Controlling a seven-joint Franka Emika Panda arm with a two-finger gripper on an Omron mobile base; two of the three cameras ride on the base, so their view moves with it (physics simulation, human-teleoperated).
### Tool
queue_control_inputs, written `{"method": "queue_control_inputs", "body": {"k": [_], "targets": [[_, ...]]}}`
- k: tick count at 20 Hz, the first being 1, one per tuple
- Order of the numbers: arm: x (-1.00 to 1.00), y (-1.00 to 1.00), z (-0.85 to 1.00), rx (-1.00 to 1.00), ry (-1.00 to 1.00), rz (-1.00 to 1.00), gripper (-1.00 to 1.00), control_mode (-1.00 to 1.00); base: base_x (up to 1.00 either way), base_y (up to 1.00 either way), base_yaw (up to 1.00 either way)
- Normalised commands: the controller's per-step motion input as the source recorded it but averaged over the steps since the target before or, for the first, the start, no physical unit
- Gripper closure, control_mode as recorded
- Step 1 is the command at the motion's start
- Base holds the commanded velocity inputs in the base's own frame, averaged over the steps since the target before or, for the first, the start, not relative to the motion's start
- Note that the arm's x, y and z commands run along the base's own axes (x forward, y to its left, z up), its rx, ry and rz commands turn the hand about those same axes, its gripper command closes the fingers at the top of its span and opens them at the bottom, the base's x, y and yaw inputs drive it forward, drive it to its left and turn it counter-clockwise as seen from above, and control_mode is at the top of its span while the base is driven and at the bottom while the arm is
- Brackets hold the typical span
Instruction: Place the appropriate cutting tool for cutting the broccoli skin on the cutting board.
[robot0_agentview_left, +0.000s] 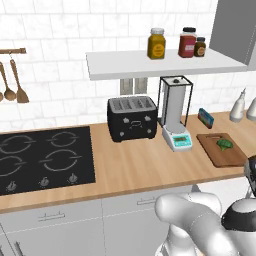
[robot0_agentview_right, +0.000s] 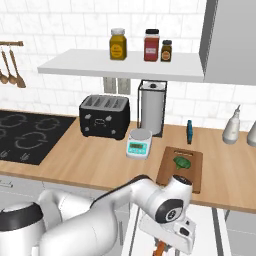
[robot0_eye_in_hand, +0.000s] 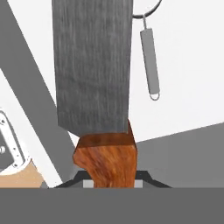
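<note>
I've got the hand (robot0_agentview_right: 161, 248) clamped on the knife (robot0_eye_in_hand: 94, 65) handle, low; cutting board (robot0_agentview_right: 192, 175) sits up ahead on the tabletop (robot0_agentview_right: 90, 160)

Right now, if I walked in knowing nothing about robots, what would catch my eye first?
Probably the broad grey cleaver with its reddish wooden handle, looming in the hand view and clamped in the end effector. Next, the big white arm bending low in front of the wooden counter. Then the cutting board on the counter's right, with the small green broccoli lying on it.
</note>
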Motion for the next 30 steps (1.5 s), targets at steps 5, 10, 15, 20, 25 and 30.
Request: {"method": "queue_control_inputs", "body": {"k": [5, 10, 15, 20, 25, 30], "targets": [[0.14, -0.1, 1.0, -0.02, 0.0, -0.17, 1.0, -1.0, 0.0, 0.0, 0.0], [0.44, -0.16, 0.86, -0.02, 0.0, -0.08, 1.0, -1.0, 0.0, 0.0, 0.0], [0.54, -0.38, 0.34, 0.0, 0.0, -0.11, 1.0, -1.0, 0.0, 0.0, 0.0], [0.55, -0.38, 0.06, 0.0, 0.0, -0.16, 1.0, -1.0, 0.0, 0.0, 0.0], [0.68, -0.22, 0.01, 0.0, 0.0, -0.18, 1.0, -1.0, 0.0, 0.0, 0.0], [0.56, 0.03, 0.0, 0.0, -0.06, -0.16, 1.0, -1.0, 0.0, 0.0, 0.0]]}}
